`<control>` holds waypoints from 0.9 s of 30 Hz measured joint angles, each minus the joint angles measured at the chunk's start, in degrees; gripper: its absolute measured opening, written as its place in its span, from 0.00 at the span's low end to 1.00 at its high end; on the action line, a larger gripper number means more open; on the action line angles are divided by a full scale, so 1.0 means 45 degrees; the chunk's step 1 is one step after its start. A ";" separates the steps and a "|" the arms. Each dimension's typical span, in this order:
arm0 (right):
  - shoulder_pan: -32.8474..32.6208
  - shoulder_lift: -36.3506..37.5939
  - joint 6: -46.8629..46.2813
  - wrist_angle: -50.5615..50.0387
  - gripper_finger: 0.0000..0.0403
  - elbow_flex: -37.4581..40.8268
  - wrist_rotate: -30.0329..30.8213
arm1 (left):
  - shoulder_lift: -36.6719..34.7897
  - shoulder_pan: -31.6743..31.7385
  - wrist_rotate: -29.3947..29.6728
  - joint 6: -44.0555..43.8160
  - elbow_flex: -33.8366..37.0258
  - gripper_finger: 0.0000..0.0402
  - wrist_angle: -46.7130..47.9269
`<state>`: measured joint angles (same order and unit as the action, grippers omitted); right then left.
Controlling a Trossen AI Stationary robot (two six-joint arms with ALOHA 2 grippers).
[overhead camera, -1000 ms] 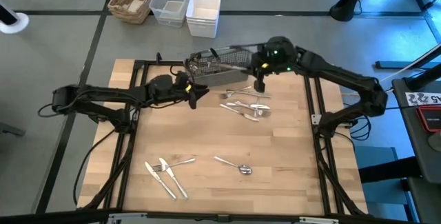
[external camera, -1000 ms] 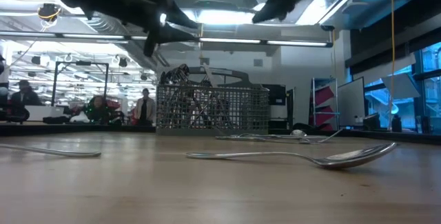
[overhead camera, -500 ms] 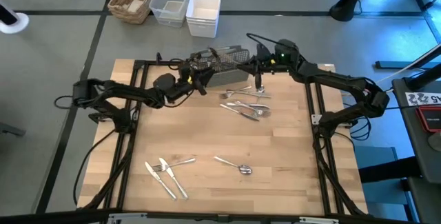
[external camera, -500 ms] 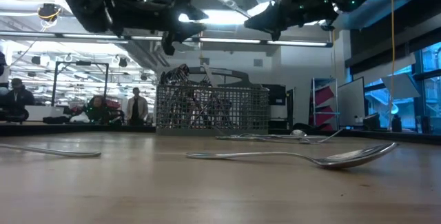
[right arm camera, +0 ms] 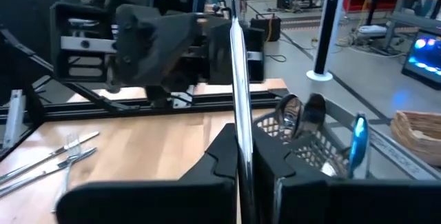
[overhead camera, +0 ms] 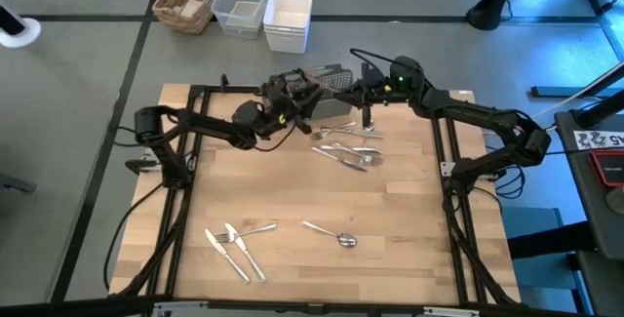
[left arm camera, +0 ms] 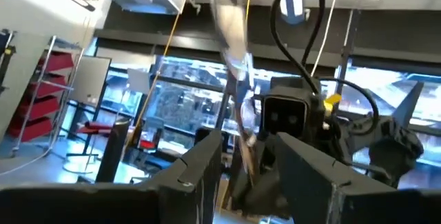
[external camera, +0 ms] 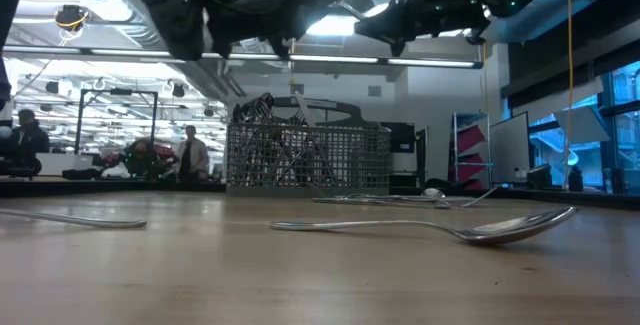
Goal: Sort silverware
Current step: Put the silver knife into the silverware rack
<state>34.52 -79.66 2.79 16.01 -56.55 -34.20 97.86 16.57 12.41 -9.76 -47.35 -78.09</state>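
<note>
I'm mid-handover: left end effector [overhead camera: 304, 96] part open and empty, right end effector [overhead camera: 366, 120] pinching a knife [right arm camera: 238, 79]; next, close the left one on the knife to take it over.

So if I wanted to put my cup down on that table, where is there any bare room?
The widest bare wood lies mid-table, between the scattered cutlery by the mesh caddy and the near row: knives and fork and a lone spoon. The near right corner is bare too. It is crowded at the far edge, where both arms meet over the caddy.

Shiny silverware [overhead camera: 348, 150] scattered flat in 3 table clusters
</note>
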 joint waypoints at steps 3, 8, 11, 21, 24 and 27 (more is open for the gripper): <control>0.0000 0.0000 -0.0229 0.0128 0.03 0.0000 -0.0187 | 0.0143 0.0136 0.0032 -0.0060 -0.0320 0.32 0.0213; 0.0000 0.0000 -0.0262 0.0113 0.03 0.0000 -0.0314 | 0.0141 0.0255 -0.0663 -0.0003 -0.0798 0.32 0.0334; -0.0005 0.0000 -0.0265 0.0116 0.03 0.0000 -0.0322 | 0.0138 0.0253 -0.0828 0.0252 -0.1162 0.32 0.0537; -0.0010 -0.0006 -0.0272 0.0101 0.03 0.0000 -0.0364 | 0.0128 0.0258 -0.0874 0.0168 -0.1331 0.07 0.1179; -0.0010 -0.0010 -0.0267 0.0096 0.03 0.0005 -0.0508 | 0.0114 0.0258 -0.0964 -0.0034 -0.1331 0.03 0.1142; -0.0010 -0.0010 -0.0267 0.0082 0.03 0.0005 -0.0590 | 0.0113 0.0273 -0.0959 -0.0115 -0.1331 0.03 0.1172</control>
<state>34.48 -79.70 1.58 16.38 -56.53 -36.86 98.37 17.80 8.10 -10.27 -53.34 -72.81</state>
